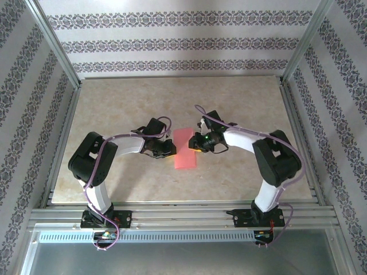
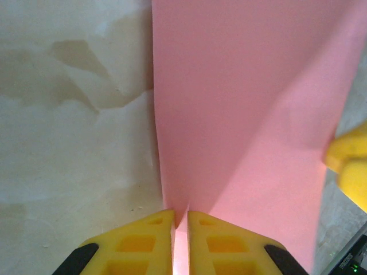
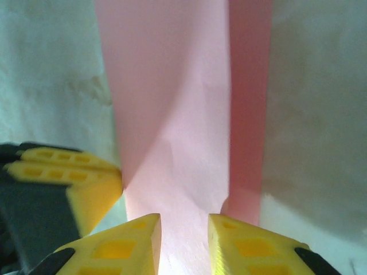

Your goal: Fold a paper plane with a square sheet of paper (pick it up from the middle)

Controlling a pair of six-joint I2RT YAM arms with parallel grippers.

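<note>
Robot lab test cell, not a home. Aluminium frame posts box in a marble-look bench. The walls are flat panels papered in striped damask. A left arm and a right arm sit bolted to a slotted metal rail at the near edge.

Item: small white lettering on a dark housing, lower right corner of the left wrist view; too blurred to read. No other text, label, brand, number or sign legible.
</note>
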